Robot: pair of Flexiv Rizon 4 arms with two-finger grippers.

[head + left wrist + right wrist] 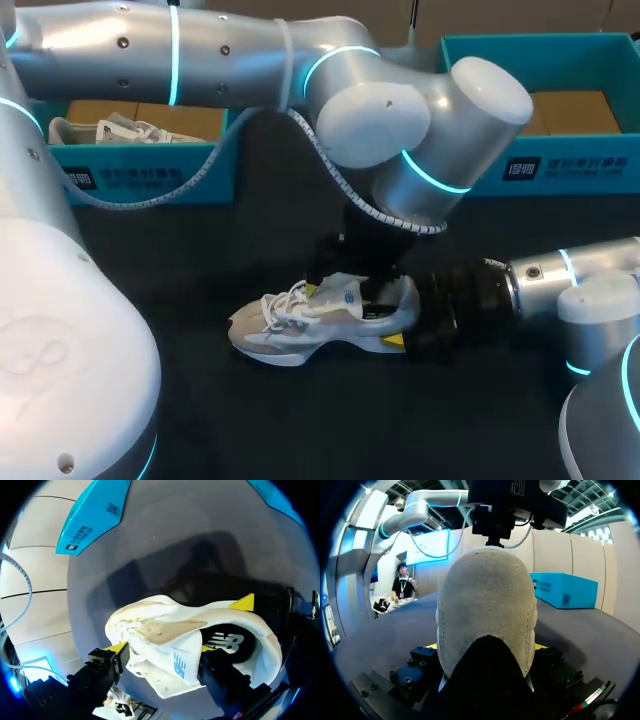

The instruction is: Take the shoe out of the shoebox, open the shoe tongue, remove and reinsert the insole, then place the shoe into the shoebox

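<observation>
Black table [200,420] carries a teal shoebox [150,180] at back left; the shoe [300,325] stands mid-table, outside it. The left gripper [164,650] pinches the soft, floppy tongue [170,630]. The right gripper [486,647] clamps the stiffer heel [487,605], likely the firmest hold on something this light.

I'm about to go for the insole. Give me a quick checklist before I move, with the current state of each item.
1. Shoe out of the box and resting on the table: ok.
2. Right claw shut on the heel, one finger on each side: ok.
3. Left claw shut on the tongue: ok.
4. Tongue pulled up off the opening, insole in view behind it: ok.
5. Insole edge loose enough to pinch: cannot tell.
6. Shoebox at the back right open for the return: ok.
</observation>
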